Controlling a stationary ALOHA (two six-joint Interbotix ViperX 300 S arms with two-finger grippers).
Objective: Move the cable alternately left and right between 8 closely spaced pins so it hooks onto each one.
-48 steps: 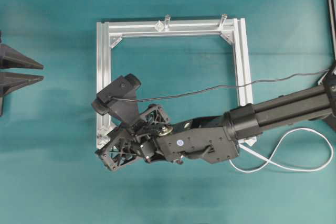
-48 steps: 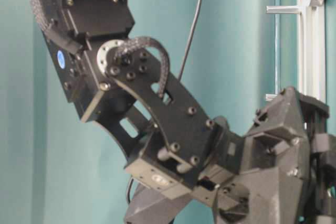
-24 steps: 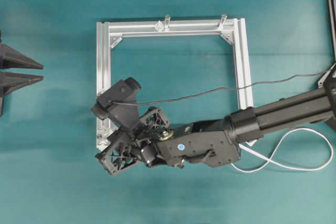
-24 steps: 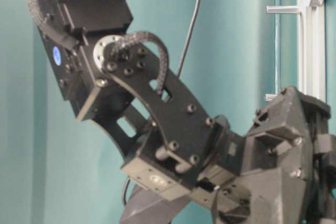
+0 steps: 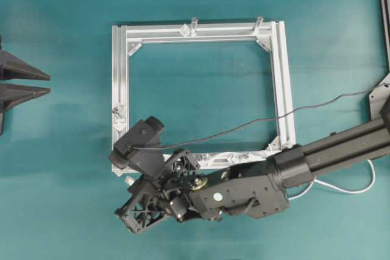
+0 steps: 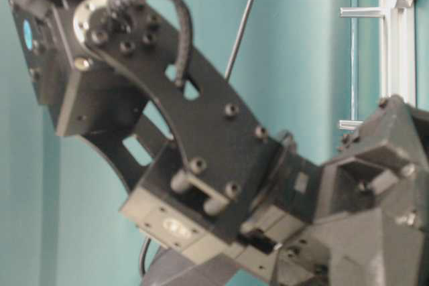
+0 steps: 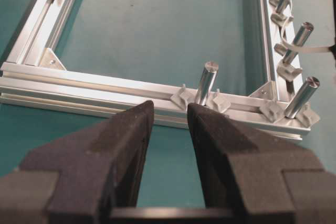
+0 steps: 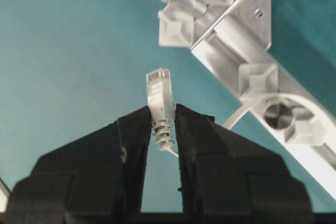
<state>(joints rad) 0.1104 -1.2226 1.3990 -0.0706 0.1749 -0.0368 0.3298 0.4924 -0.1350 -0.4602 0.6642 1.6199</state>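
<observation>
On my right wrist feed the right gripper is partly closed, its two black fingers pinching the ribbed boot just behind the clear-white plug of the cable; the plug sticks out past the fingertips, tilted a little, over bare teal table. Just beyond it sits the corner of the silver frame, where I see whitish square pins and the white cord curving round a grey post on the rail. From overhead, that arm reaches across to the frame's lower-left corner, and a loop of the cable lies on the table to the right, beside the arm. The left gripper sits at the left edge, well apart from the frame, with its jaws spread and nothing between them. Its own camera shows both fingers apart and clear, looking at an upright post flanked by two pins.
</observation>
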